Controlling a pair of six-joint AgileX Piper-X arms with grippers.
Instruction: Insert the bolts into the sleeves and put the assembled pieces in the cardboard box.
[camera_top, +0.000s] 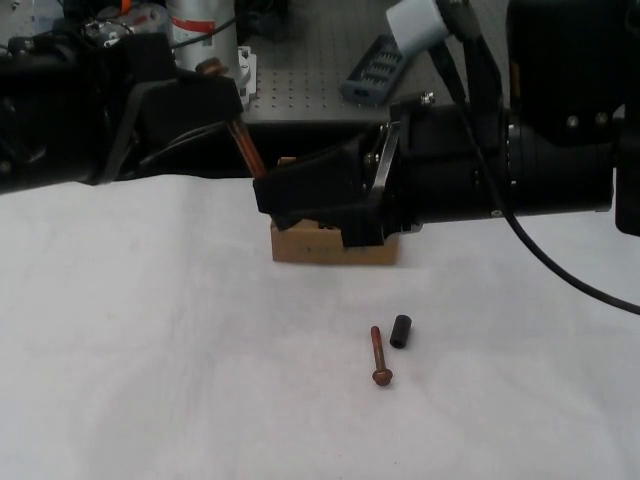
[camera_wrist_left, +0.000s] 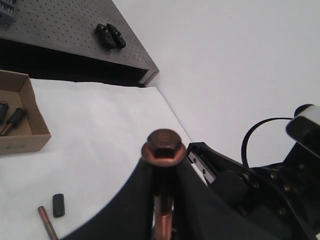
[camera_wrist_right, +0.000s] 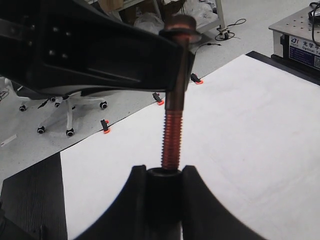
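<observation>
Left hand (camera_wrist_left: 163, 172) clamped on bolt (camera_wrist_left: 163, 145), right hand (camera_wrist_right: 164, 174) gripping sleeve (camera_wrist_right: 164, 197), bolt tip at sleeve mouth

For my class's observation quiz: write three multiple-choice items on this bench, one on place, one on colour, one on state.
1. Where is the loose sleeve relative to the cardboard box? A) inside it B) outside, on the white sheet beside the loose bolt C) on its rim
2. Colour of the held bolt in the left gripper? A) copper B) blue C) white
3. The right gripper is: A) open, empty B) shut on the held sleeve C) shut on the loose bolt
Answers: 1B, it lies on the sheet; 2A, its thread looks copper; 3B, it grips the sleeve.
</observation>
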